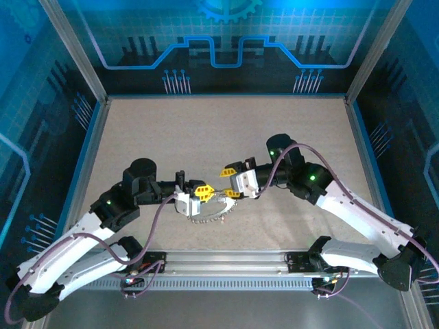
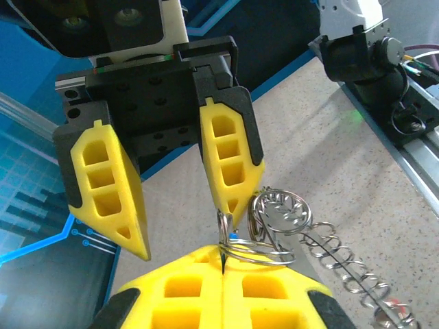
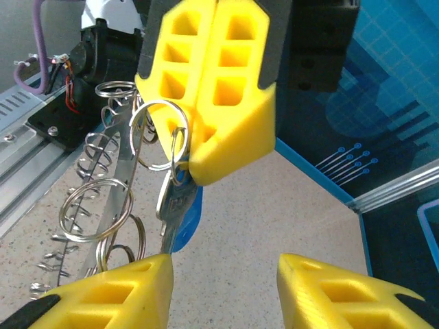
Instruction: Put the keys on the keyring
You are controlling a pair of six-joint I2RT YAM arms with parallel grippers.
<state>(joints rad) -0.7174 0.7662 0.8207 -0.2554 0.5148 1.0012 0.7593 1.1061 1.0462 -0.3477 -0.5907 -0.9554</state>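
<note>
The speckled beige table point(image 1: 226, 130) sits inside blue-lit walls. Nearest me in the top view, the keyring point(image 1: 209, 215) lies at 6 o'clock of the two grippers. It is a silvery-grey band whose rim is a chain of wire loops. My left gripper point(image 3: 204, 161) is pressed together on a small split ring point(image 3: 156, 133). The blue-headed key point(image 3: 186, 221) hangs from that ring, just beside the keyring's loops. Farther off, at 1 o'clock, my right gripper point(image 1: 229, 184) stands spread, one fingertip close by the pinched ring.

text=none legible | labels=none | brands=none | numbers=none | back wall point(image 1: 219, 48)=circuit-pattern graphics, no words
</note>
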